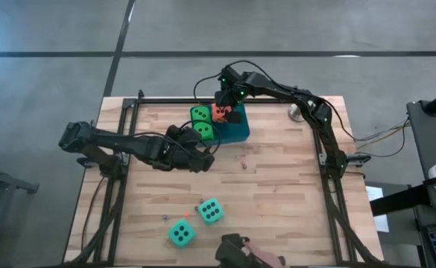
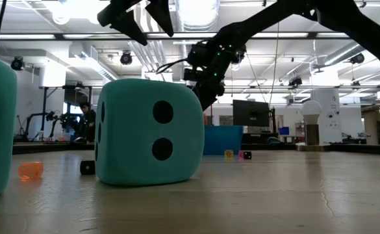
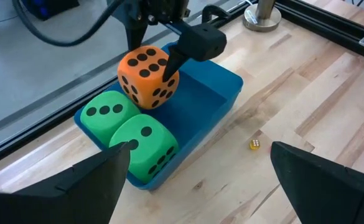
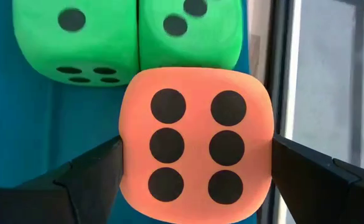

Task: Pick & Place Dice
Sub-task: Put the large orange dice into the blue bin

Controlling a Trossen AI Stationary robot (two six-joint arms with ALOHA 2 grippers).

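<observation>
The right gripper (image 4: 197, 158) is clamped on the orange-red die (image 4: 196, 144), one dark finger (image 4: 88, 174) pressed against each side of the cube, its six-pip face turned toward the wrist camera. It holds the die over the blue tray (image 3: 216, 93), at the far edge of the table (image 1: 277, 201), and the die sits just to the right of the two bright green dice (image 3: 129, 127) already lying side by side in the tray (whether the orange-red die touches the tray floor cannot be told).

The left gripper (image 3: 197, 168) hangs near the tray on its near side, fingers spread wide apart with nothing between them, pointed at the green dice.

The two teal dice (image 1: 196, 222) lie well apart from the tray near the front edge of the table, close beside each other; one of them (image 2: 147, 132) fills the middle of the low view, showing a two-pip face.

A few tiny dice are scattered on the wood: a yellow one (image 3: 254, 144) just beside the tray and an orange one (image 2: 30, 170) near the teal dice. A metal stand (image 3: 261, 15) sits near the table's far right corner.
</observation>
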